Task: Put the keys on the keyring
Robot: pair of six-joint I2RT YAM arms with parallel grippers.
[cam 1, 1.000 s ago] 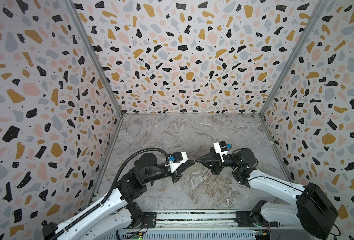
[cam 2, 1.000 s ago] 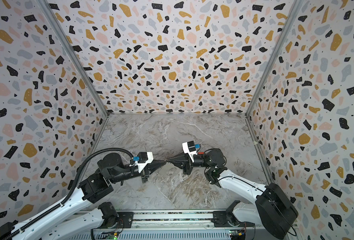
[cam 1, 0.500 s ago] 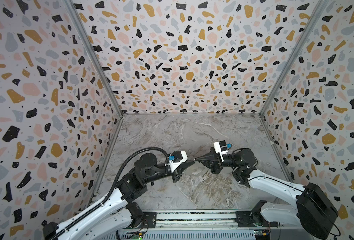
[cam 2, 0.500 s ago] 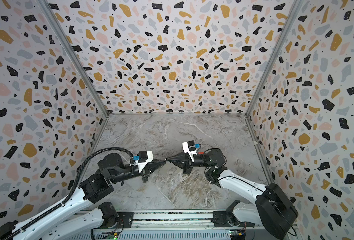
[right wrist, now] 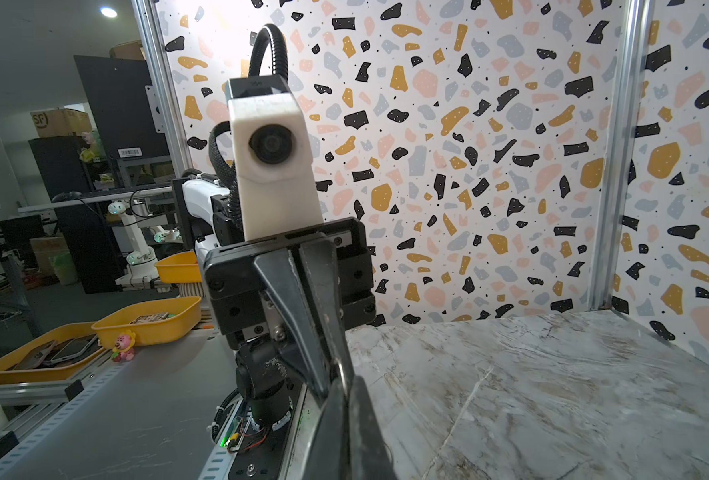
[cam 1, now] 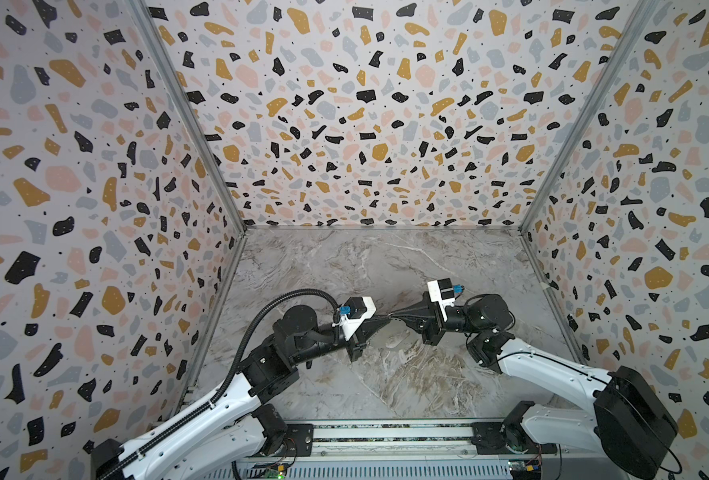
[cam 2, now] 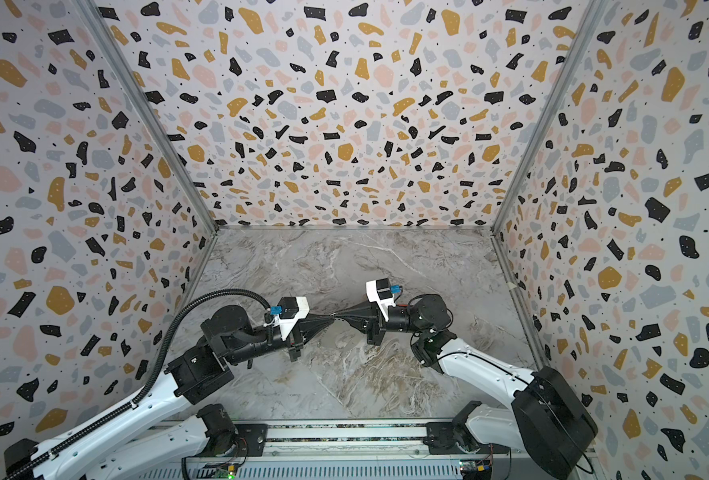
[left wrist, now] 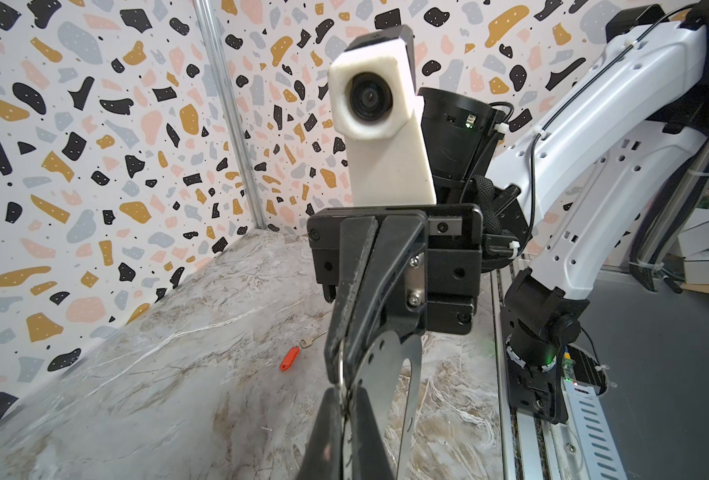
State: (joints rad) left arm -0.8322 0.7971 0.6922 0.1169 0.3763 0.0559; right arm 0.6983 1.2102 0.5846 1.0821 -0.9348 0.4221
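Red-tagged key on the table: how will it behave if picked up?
The key lies flat and tiny, so probably light and hard to pinch. On the smooth marble table it may slide. Tag and blade look ring-linked, likely dangling.

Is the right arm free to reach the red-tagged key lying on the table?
Probably not yet: the right gripper is shut, meeting the left gripper at the keyring; the key itself lies uncovered.

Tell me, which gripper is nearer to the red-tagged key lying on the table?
Right, it seems. The key lies on the table low beside the right gripper, as the left wrist view shows; the left gripper ends short of it, tip to tip with the right one.
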